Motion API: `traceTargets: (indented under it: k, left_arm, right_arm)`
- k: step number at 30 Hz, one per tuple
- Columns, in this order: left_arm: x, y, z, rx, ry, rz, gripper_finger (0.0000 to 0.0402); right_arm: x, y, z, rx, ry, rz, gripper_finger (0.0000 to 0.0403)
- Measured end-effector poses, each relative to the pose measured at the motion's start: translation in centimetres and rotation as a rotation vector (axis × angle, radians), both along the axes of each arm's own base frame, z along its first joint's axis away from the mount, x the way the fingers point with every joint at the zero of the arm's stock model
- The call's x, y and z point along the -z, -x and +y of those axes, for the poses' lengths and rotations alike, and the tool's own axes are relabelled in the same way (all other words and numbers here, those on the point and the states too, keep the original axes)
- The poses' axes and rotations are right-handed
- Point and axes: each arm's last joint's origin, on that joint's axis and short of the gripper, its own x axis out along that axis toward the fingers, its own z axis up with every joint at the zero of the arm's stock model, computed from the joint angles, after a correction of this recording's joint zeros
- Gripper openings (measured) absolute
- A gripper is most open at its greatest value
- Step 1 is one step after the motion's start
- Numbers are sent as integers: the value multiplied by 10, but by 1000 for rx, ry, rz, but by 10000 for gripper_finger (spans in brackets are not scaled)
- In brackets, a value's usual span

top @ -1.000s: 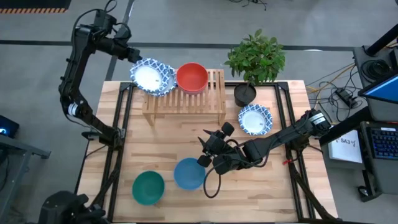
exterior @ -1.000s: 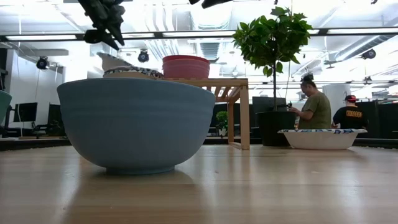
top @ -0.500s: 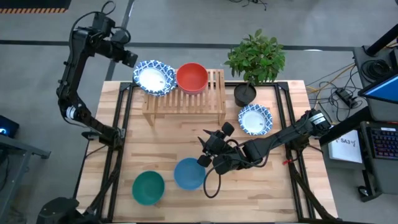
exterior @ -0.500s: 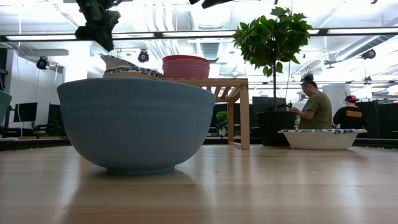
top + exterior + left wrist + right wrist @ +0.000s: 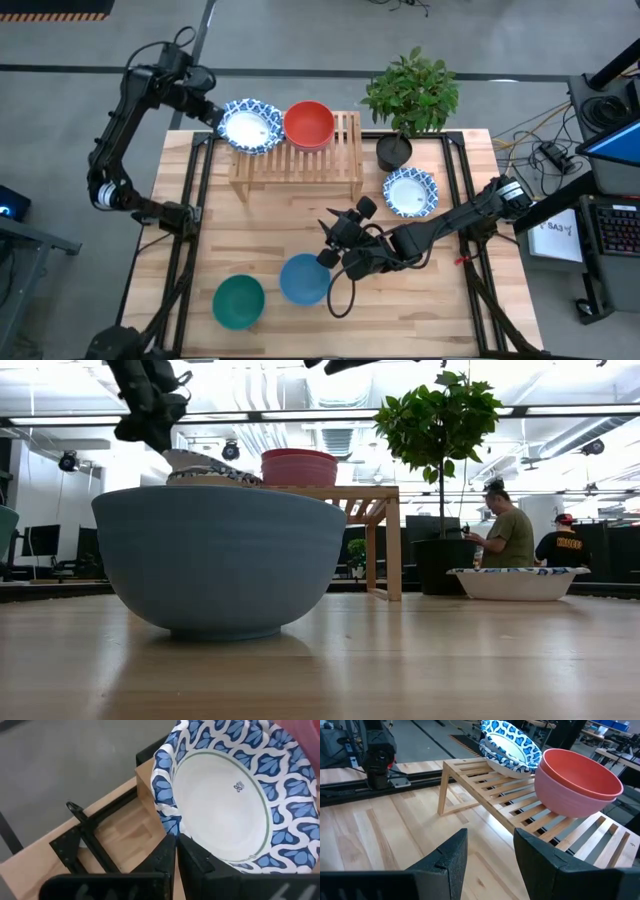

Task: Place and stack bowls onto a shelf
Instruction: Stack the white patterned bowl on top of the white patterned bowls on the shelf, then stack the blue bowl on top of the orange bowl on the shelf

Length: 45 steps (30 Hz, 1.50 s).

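The light-wood shelf (image 5: pixel 300 165) stands at the table's far side. On its left end two blue-patterned white bowls (image 5: pixel 250 125) are stacked, the top one tilted (image 5: pixel 511 744). Beside them a red bowl (image 5: pixel 308 122) sits in a pink bowl (image 5: pixel 565 800). My left gripper (image 5: pixel 212 112) is shut, its tips right at the top patterned bowl's left rim (image 5: pixel 167 827). A third patterned bowl (image 5: pixel 410 192), a blue bowl (image 5: pixel 303 279) and a green bowl (image 5: pixel 238 301) rest on the table. My right gripper (image 5: pixel 327 240) hovers open above the table, just right of the blue bowl, facing the shelf. My left gripper's shut fingertips (image 5: pixel 176 845) stand at the outer left rim of the top patterned bowl (image 5: pixel 165 822), coming down from the table's left. Whether they touch the rim I cannot tell. The bowl lies tilted on the bowl under it.
A potted plant in a black pot (image 5: pixel 394 150) stands right of the shelf at the far edge. The shelf's right half (image 5: pixel 345 135) has bare slats. Black frame rails (image 5: pixel 190 200) run along the table's sides. People sit in the room beyond (image 5: pixel 510 535).
My left gripper has shut and come down from above the shelf's far left corner toward the near edge, ending beside the patterned bowls' left rim. The top patterned bowl has shifted right; the other bowls on the shelf and my right arm have stayed put.
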Motion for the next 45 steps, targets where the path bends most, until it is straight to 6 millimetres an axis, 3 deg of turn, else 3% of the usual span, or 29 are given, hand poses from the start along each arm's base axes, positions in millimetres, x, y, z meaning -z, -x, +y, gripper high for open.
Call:
traceTargets:
  k: [8, 16, 24, 28, 33, 40, 45]
  left_arm:
    - [4, -3, 1, 9, 19, 6, 0]
    - [27, -6, 7, 17, 95, 36, 0]
    - [15, -4, 0, 37, 42, -20, 0]
    - [-2, -3, -24, 186, 15, -258, 0]
    - [-10, 3, -70, 351, -65, -463, 0]
    - [5, 22, -134, 376, -207, -583, 0]
    - [18, 35, -165, 374, -296, -688, 0]
  right_arm:
    - [-1, -1, 0, 1, -6, -16, 150]
    - [-1, -1, 0, 1, -6, -15, 150]
    - [-1, -1, 0, -1, -3, -12, 150]
    - [3, 0, 0, -3, 0, 0, 150]
    - [10, 1, 0, -28, -30, 15, 150]
    - [13, -3, -1, -151, -126, 51, 150]
    - [14, -12, -18, -268, -263, 67, 150]
